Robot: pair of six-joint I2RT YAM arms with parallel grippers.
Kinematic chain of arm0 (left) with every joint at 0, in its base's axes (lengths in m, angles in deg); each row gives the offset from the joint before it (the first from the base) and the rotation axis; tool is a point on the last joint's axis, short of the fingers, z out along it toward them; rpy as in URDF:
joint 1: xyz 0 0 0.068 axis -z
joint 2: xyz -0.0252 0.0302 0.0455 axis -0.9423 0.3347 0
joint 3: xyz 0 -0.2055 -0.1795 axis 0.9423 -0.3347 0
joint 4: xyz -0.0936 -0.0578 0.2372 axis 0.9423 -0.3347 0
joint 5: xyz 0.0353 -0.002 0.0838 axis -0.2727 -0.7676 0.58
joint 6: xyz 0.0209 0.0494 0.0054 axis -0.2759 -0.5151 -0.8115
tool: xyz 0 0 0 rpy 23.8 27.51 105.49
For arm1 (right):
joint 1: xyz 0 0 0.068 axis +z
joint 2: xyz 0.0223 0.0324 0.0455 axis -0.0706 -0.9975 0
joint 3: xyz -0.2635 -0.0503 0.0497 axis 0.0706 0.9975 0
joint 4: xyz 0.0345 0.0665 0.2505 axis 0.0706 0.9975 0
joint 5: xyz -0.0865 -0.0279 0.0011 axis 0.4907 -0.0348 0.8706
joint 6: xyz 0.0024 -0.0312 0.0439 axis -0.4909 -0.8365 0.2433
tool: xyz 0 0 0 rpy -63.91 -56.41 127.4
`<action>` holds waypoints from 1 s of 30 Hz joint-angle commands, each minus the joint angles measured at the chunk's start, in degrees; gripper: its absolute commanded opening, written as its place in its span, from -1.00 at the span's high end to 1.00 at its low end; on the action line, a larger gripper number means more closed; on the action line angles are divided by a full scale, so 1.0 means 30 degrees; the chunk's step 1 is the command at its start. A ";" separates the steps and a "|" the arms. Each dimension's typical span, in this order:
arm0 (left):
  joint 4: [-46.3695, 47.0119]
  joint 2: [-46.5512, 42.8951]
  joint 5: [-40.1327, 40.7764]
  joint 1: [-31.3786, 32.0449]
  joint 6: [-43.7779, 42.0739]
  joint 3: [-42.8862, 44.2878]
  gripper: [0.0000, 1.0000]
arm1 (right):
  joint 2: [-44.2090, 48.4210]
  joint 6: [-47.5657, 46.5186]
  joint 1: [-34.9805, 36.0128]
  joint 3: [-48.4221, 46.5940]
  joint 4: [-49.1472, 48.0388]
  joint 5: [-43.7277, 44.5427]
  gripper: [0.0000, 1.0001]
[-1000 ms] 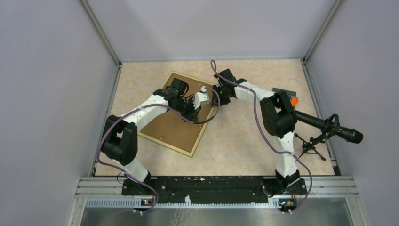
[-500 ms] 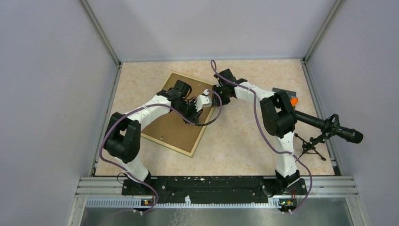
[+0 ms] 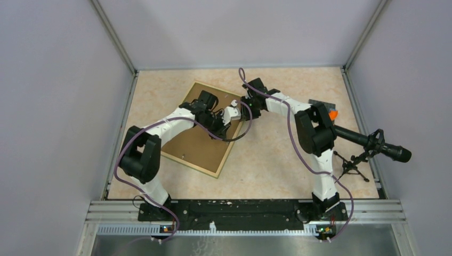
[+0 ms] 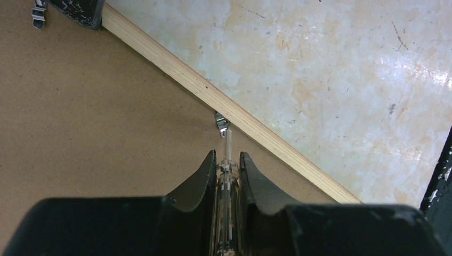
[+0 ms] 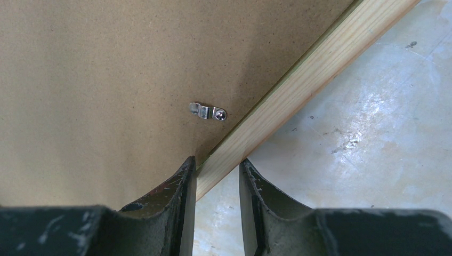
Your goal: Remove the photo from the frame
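Observation:
The frame (image 3: 194, 141) lies face down on the table, its brown fibreboard back up; the photo is hidden under it. My left gripper (image 3: 223, 118) is over the frame's right part, shut on a clear-handled screwdriver (image 4: 227, 178). The screwdriver's tip touches a small metal clip (image 4: 222, 124) beside the wooden rim (image 4: 277, 146). My right gripper (image 3: 247, 109) stands at the frame's far right edge. In the right wrist view its jaws (image 5: 217, 160) straddle the wooden rim (image 5: 298, 80), one finger over the back, one over the table. Another metal clip (image 5: 208, 112) lies just ahead.
A black cylinder on a small tripod (image 3: 373, 144) stands at the right edge of the table, with an orange piece (image 3: 333, 114) and a grey object (image 3: 320, 102) behind the right arm. Grey walls close in the table on three sides.
My left gripper has barely moved over the frame's back. The right arm and the frame have not moved.

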 commanded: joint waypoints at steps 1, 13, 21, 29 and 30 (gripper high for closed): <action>0.0217 0.0435 0.1314 -0.0208 -0.0181 0.0293 1.00 | -0.0909 -0.1273 -0.0035 0.0683 0.2299 0.0349 1.00; -0.0292 0.0161 0.2270 -0.0851 -0.0684 0.0368 1.00 | -0.0906 -0.1327 -0.0173 0.0738 0.2270 0.0366 1.00; -0.0927 -0.0131 0.1755 -0.1024 -0.1608 0.0290 1.00 | -0.0892 -0.1332 -0.0216 0.0725 0.2270 0.0336 1.00; -0.2016 -0.0600 0.1486 -0.1027 -0.2885 -0.0170 1.00 | -0.1007 -0.1394 -0.0347 0.0534 0.2328 0.0415 1.00; -0.2052 -0.0643 0.1525 -0.1042 -0.2814 -0.0190 1.00 | -0.1010 -0.1446 -0.0380 0.0492 0.2328 0.0438 1.00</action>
